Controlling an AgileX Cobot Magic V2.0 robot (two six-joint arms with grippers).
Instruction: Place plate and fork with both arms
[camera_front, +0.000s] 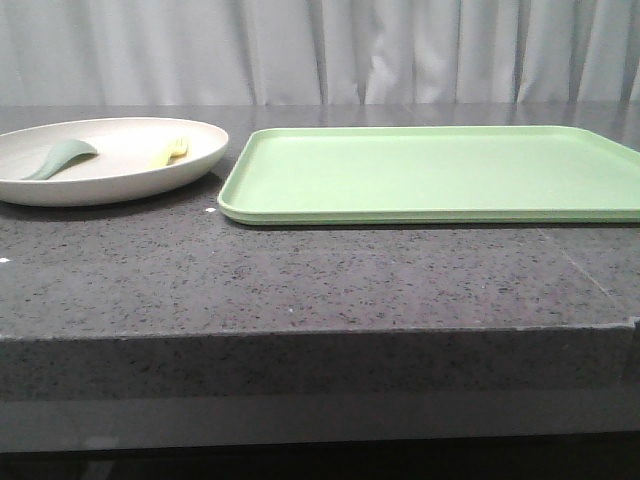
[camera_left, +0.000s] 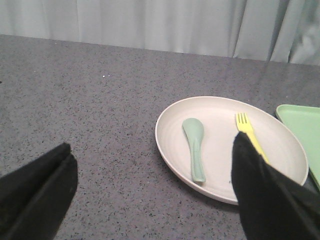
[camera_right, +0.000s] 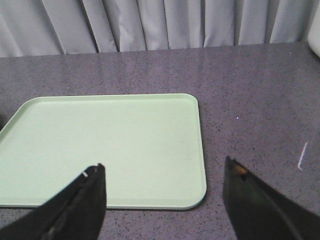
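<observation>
While nothing yet moved: dark speckled table (camera_front: 300, 280); bare green tray (camera_front: 430, 175) at centre-right; plate (camera_front: 120, 175) left of it, apart, carrying spoon (camera_front: 60, 158) and fork (camera_front: 170, 152). Left gripper (camera_left: 150, 195) and right gripper (camera_right: 162, 200) jaws spread, empty. Everything left to do.

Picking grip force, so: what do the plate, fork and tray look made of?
Plate: matte cream, likely plastic or fibre composite; no glaze shine. Fork: pale yellow plastic, thin and flat. Tray: light-green moulded plastic, smooth with a soft sheen. All look rigid, though the exact material is uncertain.
</observation>
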